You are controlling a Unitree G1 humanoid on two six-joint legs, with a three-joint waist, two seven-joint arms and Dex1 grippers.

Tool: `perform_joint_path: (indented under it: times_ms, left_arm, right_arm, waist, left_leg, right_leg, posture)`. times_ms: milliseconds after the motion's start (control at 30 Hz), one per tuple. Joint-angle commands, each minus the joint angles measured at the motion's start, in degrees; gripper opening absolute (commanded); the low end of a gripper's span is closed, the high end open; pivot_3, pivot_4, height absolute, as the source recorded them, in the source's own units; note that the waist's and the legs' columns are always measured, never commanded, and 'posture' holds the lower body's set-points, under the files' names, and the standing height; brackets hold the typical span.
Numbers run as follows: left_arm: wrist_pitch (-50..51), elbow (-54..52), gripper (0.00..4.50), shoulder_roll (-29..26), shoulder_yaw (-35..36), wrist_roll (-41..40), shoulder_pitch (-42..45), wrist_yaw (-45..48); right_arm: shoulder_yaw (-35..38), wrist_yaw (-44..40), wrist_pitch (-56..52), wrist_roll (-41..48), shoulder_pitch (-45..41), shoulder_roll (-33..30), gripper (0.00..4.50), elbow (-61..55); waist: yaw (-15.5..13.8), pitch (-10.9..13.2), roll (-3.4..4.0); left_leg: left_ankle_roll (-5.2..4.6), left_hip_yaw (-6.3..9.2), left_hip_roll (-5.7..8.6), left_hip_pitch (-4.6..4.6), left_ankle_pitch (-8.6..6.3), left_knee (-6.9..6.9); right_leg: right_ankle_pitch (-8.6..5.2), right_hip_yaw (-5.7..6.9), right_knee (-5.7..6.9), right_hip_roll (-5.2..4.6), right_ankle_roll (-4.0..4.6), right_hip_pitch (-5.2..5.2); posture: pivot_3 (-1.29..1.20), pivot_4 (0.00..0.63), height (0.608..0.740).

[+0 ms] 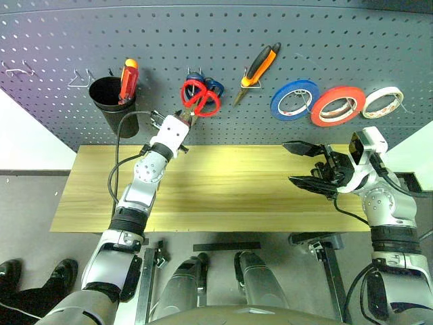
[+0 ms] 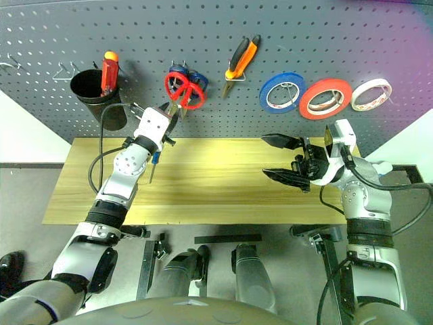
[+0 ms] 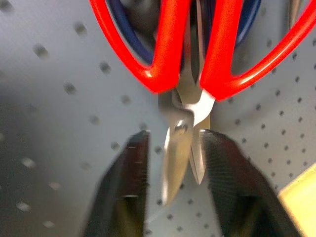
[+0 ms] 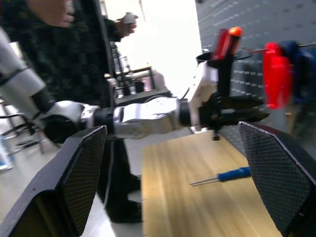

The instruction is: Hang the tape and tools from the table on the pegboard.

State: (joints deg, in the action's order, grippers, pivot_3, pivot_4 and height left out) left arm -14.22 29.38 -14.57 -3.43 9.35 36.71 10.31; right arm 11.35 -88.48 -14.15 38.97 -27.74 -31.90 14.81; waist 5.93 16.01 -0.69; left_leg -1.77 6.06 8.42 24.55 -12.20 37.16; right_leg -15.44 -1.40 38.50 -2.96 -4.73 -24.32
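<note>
The left gripper (image 3: 170, 187) stands spread beside the red scissors' (image 1: 200, 97) blades – brushing them could knock them off the pegboard (image 1: 223, 40); right gripper (image 1: 303, 164) gapes empty.

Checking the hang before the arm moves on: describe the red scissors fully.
The red scissors hang on the pegboard, handles up, blades down. Two glossy red plastic loops overlap the blue scissors behind them. In the left wrist view the closed steel blades, joined by a rivet, point down between the fingers of the left gripper, whose jaws stand apart on either side without clearly pressing them. The hook itself is hidden.
</note>
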Motion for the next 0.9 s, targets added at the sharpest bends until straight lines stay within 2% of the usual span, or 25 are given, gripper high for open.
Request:
perform_joint_path:
  times_ms: [33,167,200,367,500,600,767,900]
  left_arm:
    - [-0.4,-2.4,3.15,-0.1,0.8,-1.1,-0.4,-0.1]
    - [0.5,-5.1,4.4,-0.6,0.9,-1.9,-2.4,1.4]
    - [1.6,-6.0,4.46,-0.6,0.9,-3.0,-3.2,2.9]
    - [5.8,-15.7,4.46,-0.6,1.2,-7.4,-9.6,7.5]
    - [7.4,-25.3,4.46,-0.9,0.8,-7.1,-17.1,7.4]
    - [10.5,-30.4,4.46,-1.1,-0.1,-6.0,-23.1,7.2]
    - [35.2,-35.2,4.46,2.9,4.4,-13.8,-26.4,4.8]
    - [43.6,-36.2,4.46,2.5,6.5,-13.6,-24.3,2.1]
  right_arm:
    - [0.2,1.5,2.1,-1.3,-2.3,0.6,4.5,2.6]
    - [0.0,1.2,3.5,-2.1,-3.6,0.8,4.5,4.7]
    - [0.0,0.7,3.3,-1.7,-3.5,0.8,4.5,4.5]
    - [-0.4,-0.2,2.9,-1.7,-2.7,0.8,4.5,4.3]
    - [0.3,-0.7,2.5,-0.9,-2.4,0.3,4.5,3.9]
    - [0.2,-0.5,2.1,-1.1,-2.8,0.1,4.5,3.8]
    - [-0.8,1.5,3.6,-3.4,-3.7,1.0,4.5,5.7]
    - [-1.4,1.3,2.9,-4.0,-3.4,0.6,4.5,5.6]
  waist:
    - [0.0,0.0,0.0]
    - [0.0,0.0,0.0]
    - [0.0,0.0,0.0]
    - [0.0,0.0,0.0]
    - [-0.1,0.0,0.01]
    - [0.0,0.0,0.03]
    - [-0.4,0.0,0.01]
    - [-0.4,0.2,-0.02]
  left_leg:
    - [0.0,0.0,0.0,0.0,0.0,0.0]
    - [0.0,-0.02,0.0,0.0,0.0,-0.01]
    - [-0.01,-0.02,0.0,0.01,0.0,-0.02]
    - [0.0,-0.02,-0.01,0.01,0.0,-0.03]
    - [0.0,-0.02,-0.01,0.0,0.0,-0.03]
    - [0.0,-0.02,-0.01,0.0,-0.01,-0.04]
    - [0.0,-0.02,-0.04,-0.01,-0.02,-0.03]
    - [-0.01,-0.02,-0.06,0.0,-0.02,-0.05]
  right_leg:
    - [0.0,0.0,0.0,0.0,0.0,0.0]
    - [0.0,-0.01,0.0,0.0,0.0,0.0]
    - [0.0,-0.01,0.0,0.0,0.0,-0.01]
    - [0.0,-0.02,-0.02,0.0,0.0,-0.02]
    - [0.01,-0.02,-0.01,0.0,0.01,-0.02]
    - [0.01,-0.04,-0.02,0.0,0.03,-0.01]
    - [0.03,-0.04,-0.01,0.0,0.06,0.0]
    - [0.02,-0.03,-0.02,0.0,0.07,-0.01]
  posture:
    - [-0.25,0.255,0.74]
    - [-0.23,0.27,0.74]
    - [-0.23,0.267,0.74]
    - [-0.24,0.251,0.74]
    - [-0.24,0.234,0.74]
    - [-0.22,0.258,0.74]
    - [-0.19,0.298,0.74]
    - [-0.17,0.335,0.74]
